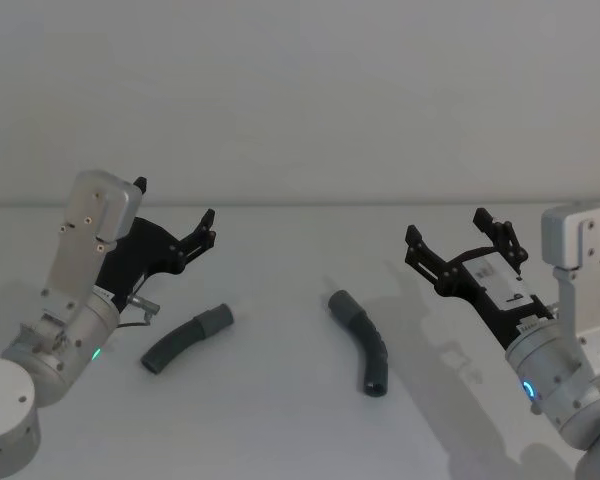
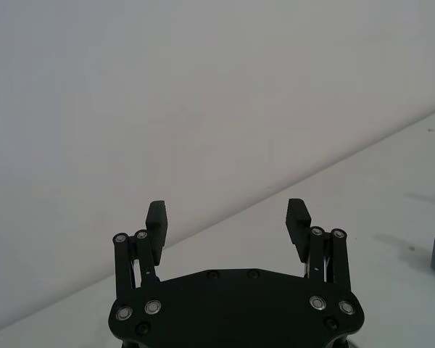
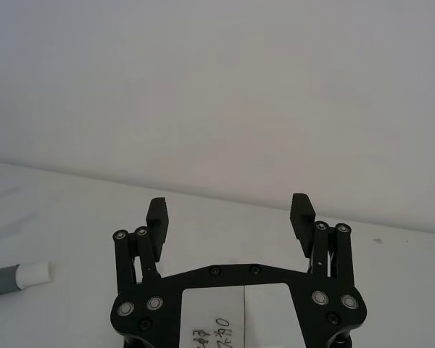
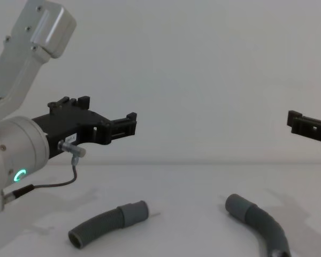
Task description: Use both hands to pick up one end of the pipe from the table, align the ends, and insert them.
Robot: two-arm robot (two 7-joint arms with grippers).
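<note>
Hovering clear of the worktop (image 1: 280,430) on the robot's left side: left hand (image 1: 175,207), black, two-fingered, pointing forward and inward. Its fingers are spread wide with nothing between them.
- Left wrist view: left hand (image 2: 227,214) released, pads apart, bare surface beyond.
- Chest view: left hand (image 4: 108,113) well above the surface. A green ring light (image 4: 20,174) is lit on its silver arm, and a thin cable (image 4: 64,183) loops beneath the wrist.

Item 2: right hand (image 1: 447,230), black, with a white label on its back. It is raised on the robot's right side and points forward and inward, fingers spread and empty.
- Right wrist view: right hand (image 3: 230,209) released, nothing gripped.
- A blue light (image 1: 528,390) shows on its arm.

Item 3: left pipe piece (image 1: 185,340), dark grey, corrugated, gently curved. It lies flat on the worktop below the left hand and apart from it. The smooth left cuff (image 1: 218,318) is at its far, inner end.

Item 4: right pipe piece (image 1: 365,345), dark grey, curved. It lies flat near the middle, between the two hands and touching neither. The smooth right cuff (image 1: 342,303) is at its far end and an open corrugated mouth at its near end. Bare worktop separates it from the left pipe piece.

Item 5: white tip (image 3: 35,273), short, on a grey cuff lying on the worktop in the right wrist view. Which piece it belongs to cannot be told.
</note>
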